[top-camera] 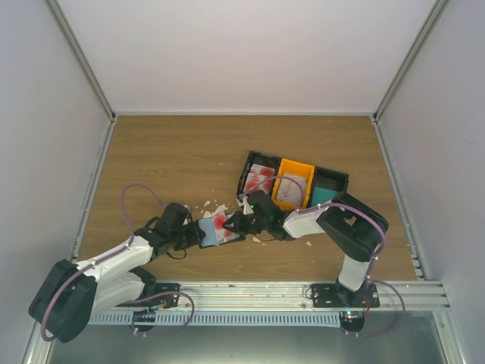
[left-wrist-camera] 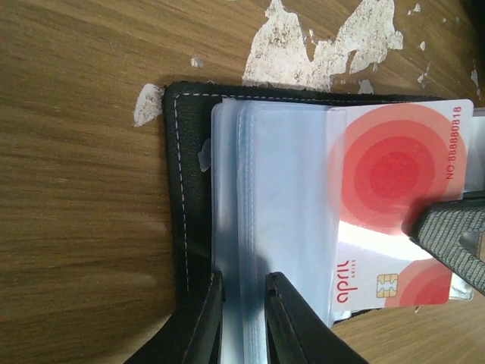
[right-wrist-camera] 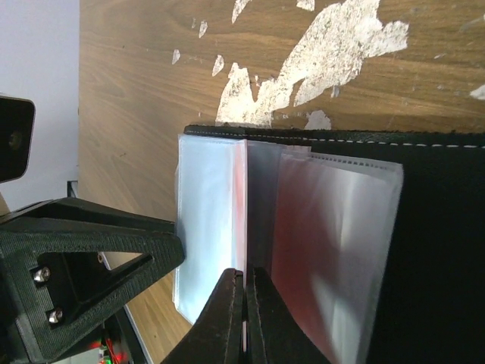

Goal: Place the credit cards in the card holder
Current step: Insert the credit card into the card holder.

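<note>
Wooden worktop point(top-camera: 189, 152) between pale walls point(top-camera: 45, 114), black card holder point(top-camera: 220, 227) open at its near middle.
Red-and-white credit card point(left-wrist-camera: 394, 189) across the holder's clear sleeves, red showing through one; right gripper point(right-wrist-camera: 244, 273) jaws pressed together on the card's edge, left gripper point(left-wrist-camera: 244, 279) jaws parted over the sleeve stack at the opposite side. White paper scraps point(left-wrist-camera: 318, 45) just beyond the holder; black and orange bins point(top-camera: 295, 182) farther back, to the right.

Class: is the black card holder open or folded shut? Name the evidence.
Open. The card holder lies spread flat, its clear sleeves exposed, a red-and-white card lying across them.
</note>
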You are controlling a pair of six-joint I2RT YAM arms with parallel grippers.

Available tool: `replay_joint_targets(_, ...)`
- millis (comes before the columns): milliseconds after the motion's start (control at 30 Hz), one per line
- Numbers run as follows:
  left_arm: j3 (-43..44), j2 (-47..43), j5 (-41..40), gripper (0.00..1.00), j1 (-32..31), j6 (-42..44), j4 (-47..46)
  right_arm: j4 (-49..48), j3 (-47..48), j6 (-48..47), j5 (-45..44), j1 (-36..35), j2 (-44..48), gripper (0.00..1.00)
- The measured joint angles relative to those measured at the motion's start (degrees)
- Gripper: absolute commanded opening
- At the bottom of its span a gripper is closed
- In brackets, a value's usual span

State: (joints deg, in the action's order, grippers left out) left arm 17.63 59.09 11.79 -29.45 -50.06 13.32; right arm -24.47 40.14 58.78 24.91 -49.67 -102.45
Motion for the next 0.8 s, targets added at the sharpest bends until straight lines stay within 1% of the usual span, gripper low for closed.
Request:
replay_joint_targets(333,-0.7,0.6,1.2,0.19,0.3,0.9,-1.8,-5.5,-0.7,5.6,0.5,-0.7,-2.3,0.0)
replay_joint_targets(633,-1.1,0.7,1.7,0.18,0.4,1.5,-2.9,-9.5,-0.9,8.8,0.5,-1.6,-5.0,0.0)
replay_joint_targets(800,-1.2,0.7,1.6,0.15,0.4,1.7,-3.1,-10.9,-0.9,9.6,0.7,-1.6,-5.8,0.01)
